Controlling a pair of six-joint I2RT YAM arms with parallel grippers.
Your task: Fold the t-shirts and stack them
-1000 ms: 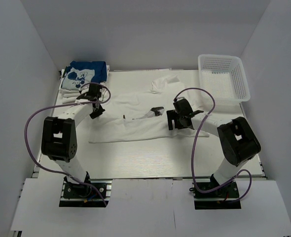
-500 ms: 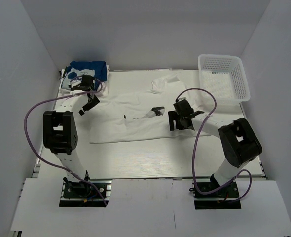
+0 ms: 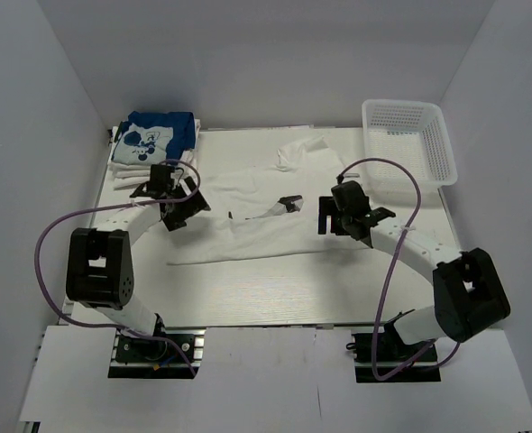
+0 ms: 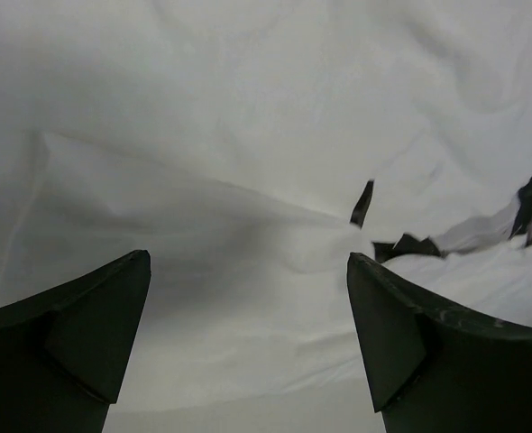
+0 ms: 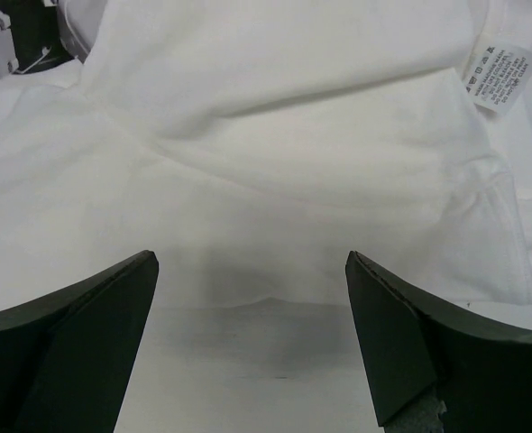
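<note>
A white t-shirt [image 3: 257, 221] lies spread and creased across the middle of the table, with a dark patch [image 3: 288, 202] near its middle. My left gripper [image 3: 181, 209] hangs open over its left edge. In the left wrist view the left gripper [image 4: 248, 266] has only white cloth [image 4: 248, 135] under it and nothing between its fingers. My right gripper [image 3: 336, 218] stands open at the shirt's right edge. In the right wrist view the right gripper [image 5: 252, 266] is above the hem, and a label [image 5: 498, 77] shows. A blue t-shirt with a white print [image 3: 156, 135] tops a folded white pile at the back left.
A white mesh basket [image 3: 433, 149] stands at the back right corner. White walls close in the table [image 3: 248, 289] on the left, back and right. Purple cables loop from both arms.
My left gripper has opened; it swung toward the back left, then came back over the shirt's left edge. The right arm's elbow has swung right and its gripper shifted slightly right, still open.
</note>
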